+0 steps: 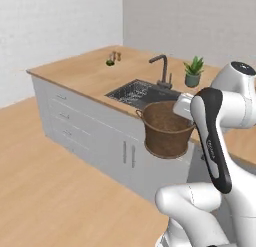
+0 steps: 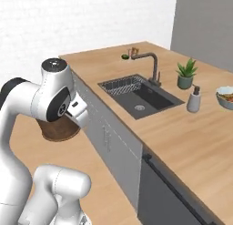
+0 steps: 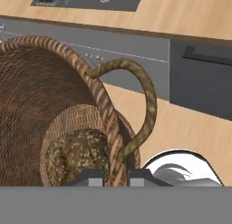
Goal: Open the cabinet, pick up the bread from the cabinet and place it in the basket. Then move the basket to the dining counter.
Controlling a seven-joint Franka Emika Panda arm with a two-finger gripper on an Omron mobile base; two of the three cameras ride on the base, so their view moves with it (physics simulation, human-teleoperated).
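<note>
Basket (image 1: 166, 130), carried, with bread (image 3: 77, 155) inside.
Gripper (image 3: 115, 177) clenched on the rim at 6 o'clock (loop handle (image 3: 140, 100) beside); dining counter (image 1: 85, 73) at 12.

No text, label, brand, number or sign can be read anywhere in these pictures. The small pale marks on the grey cabinet front (image 3: 95, 57) in the upper middle of the hand view are too small and blurred to make out as letters or figures. The soap bottle (image 2: 194, 99) at the right of the right base view carries no legible label.
</note>
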